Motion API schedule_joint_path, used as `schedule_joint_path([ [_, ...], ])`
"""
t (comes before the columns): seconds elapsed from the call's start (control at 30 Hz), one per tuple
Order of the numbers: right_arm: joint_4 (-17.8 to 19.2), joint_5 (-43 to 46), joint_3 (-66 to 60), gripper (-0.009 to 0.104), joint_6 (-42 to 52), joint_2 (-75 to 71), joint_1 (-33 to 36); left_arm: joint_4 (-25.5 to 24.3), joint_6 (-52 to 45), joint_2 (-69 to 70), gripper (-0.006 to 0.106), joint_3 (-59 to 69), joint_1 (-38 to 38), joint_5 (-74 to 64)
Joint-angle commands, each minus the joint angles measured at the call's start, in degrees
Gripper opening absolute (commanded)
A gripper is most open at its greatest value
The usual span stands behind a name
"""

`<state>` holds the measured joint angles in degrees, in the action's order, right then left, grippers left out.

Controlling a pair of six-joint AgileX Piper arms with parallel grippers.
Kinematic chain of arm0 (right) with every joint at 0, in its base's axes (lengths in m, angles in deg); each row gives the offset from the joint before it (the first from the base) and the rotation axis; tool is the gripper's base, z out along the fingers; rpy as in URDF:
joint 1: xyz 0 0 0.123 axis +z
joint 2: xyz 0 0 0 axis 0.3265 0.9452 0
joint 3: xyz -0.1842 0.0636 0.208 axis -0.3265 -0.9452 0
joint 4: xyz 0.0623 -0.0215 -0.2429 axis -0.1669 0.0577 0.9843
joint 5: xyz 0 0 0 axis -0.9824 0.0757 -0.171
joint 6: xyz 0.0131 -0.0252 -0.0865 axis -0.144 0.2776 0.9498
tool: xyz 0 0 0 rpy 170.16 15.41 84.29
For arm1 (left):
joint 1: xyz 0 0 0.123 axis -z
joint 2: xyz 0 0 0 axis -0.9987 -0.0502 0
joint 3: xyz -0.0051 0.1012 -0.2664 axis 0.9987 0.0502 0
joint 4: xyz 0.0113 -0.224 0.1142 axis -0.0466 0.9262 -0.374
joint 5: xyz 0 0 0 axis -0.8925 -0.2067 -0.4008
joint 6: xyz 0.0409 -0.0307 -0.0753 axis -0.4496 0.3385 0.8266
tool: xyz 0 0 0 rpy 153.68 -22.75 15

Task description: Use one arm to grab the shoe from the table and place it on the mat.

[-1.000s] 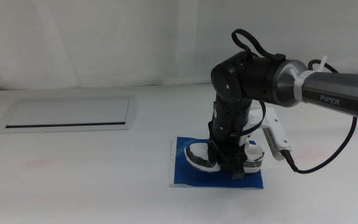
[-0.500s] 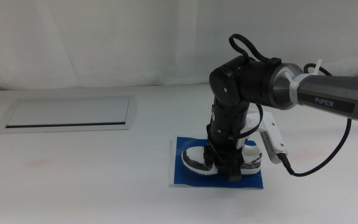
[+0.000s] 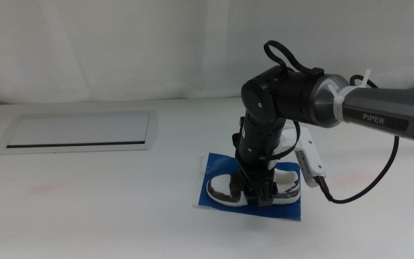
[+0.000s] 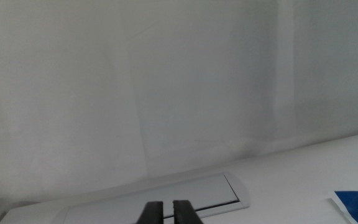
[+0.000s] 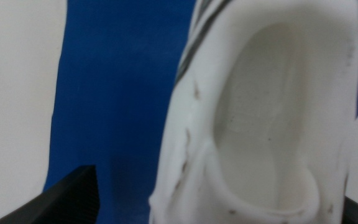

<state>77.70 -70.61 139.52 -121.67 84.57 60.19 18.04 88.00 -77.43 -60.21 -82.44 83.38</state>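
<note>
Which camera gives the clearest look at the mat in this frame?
The middle view: the mat shows nearly whole as a blue rectangle on the table, with the shoe and right gripper over it. The right wrist view shows only blurred blue beside the shoe; the left wrist view catches one corner.

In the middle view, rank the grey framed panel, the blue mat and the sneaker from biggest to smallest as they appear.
1. Grey framed panel: largest, though it lies farther from the camera.
2. Blue mat: clearly smaller, partly hidden.
3. Sneaker: smallest, lying within the mat, partly hidden by the right gripper.
</note>
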Motion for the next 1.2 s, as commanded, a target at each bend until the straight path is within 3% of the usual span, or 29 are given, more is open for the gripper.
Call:
schedule_joint_path([
  [0.0,0.6,0.9,0.3,0.077,0.2,-0.1,-0.1,0.5,0.4,2.3,-0.003,2.3,-0.2,0.0],
  [0.17,0.6,1.2,0.3,0.077,0.2,-0.6,-0.1,0.5,0.4,2.3,-0.003,2.3,-0.2,0.0],
  [0.27,-2.1,0.1,0.3,0.077,0.2,-0.7,-0.1,0.5,0.4,2.3,-0.003,2.3,-0.2,0.0],
  [0.43,-3.5,-2.6,0.4,0.077,-0.7,-2.1,-0.1,0.5,0.4,2.3,-0.003,2.3,-0.2,0.0],
  [0.87,-0.8,-5.4,0.4,0.077,-1.0,-12.4,-0.2,0.5,0.4,2.3,-0.003,2.3,-0.2,0.0],
  [1.0,7.4,-3.4,0.4,0.077,6.4,-15.4,-0.2,0.5,0.4,2.3,-0.003,2.3,-0.2,0.0],
  [1.1,15.4,-1.1,0.4,0.077,18.2,-16.5,-0.3,0.5,0.4,2.3,-0.003,2.3,-0.2,0.0],
  [1.17,18.8,0.2,0.4,0.077,27.2,-17.3,-0.6,0.5,0.4,2.3,-0.003,2.3,-0.2,0.0],
])
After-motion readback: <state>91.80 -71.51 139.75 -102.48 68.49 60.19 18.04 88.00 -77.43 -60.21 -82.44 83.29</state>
